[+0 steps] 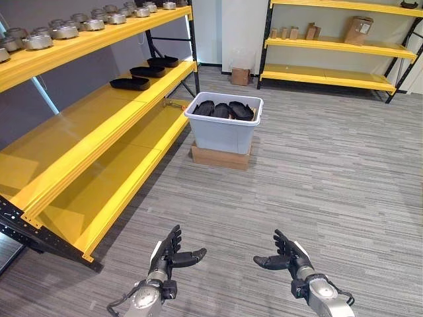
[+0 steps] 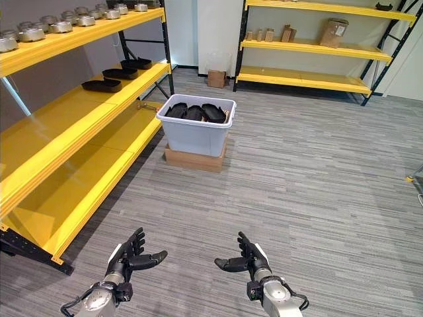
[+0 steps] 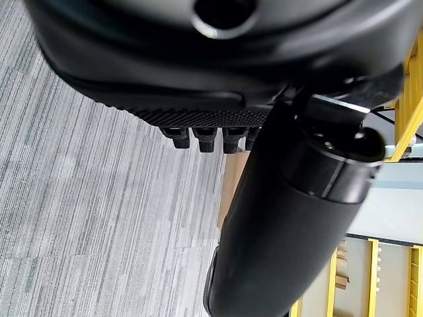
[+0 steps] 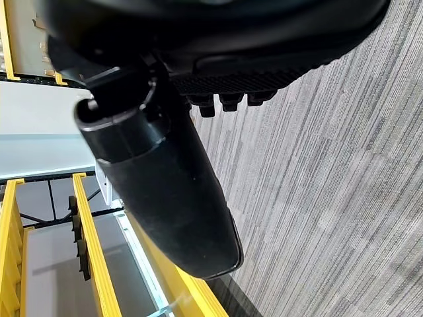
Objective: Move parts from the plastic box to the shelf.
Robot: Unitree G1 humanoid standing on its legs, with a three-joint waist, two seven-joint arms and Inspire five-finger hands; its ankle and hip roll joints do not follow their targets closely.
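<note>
A pale grey plastic box [image 1: 223,132] stands on a flat cardboard carton [image 1: 220,157] beside the yellow shelf [image 1: 99,125]. Several black parts [image 1: 225,110] lie inside the box. Three black parts [image 1: 147,71] rest on the shelf's middle level, further back. My left hand [image 1: 169,255] and right hand [image 1: 285,257] hover high over the carpet, well short of the box, palms facing each other. Both are open with straight fingers and hold nothing. Each wrist view looks past its hand's thumb [image 3: 291,218] at carpet.
Several grey metal castings [image 1: 66,30] line the shelf's top level. A second yellow shelf [image 1: 337,46] with cardboard boxes stands at the far wall, and a small carton [image 1: 240,76] sits on the floor near it. Grey carpet [image 1: 317,178] stretches between me and the box.
</note>
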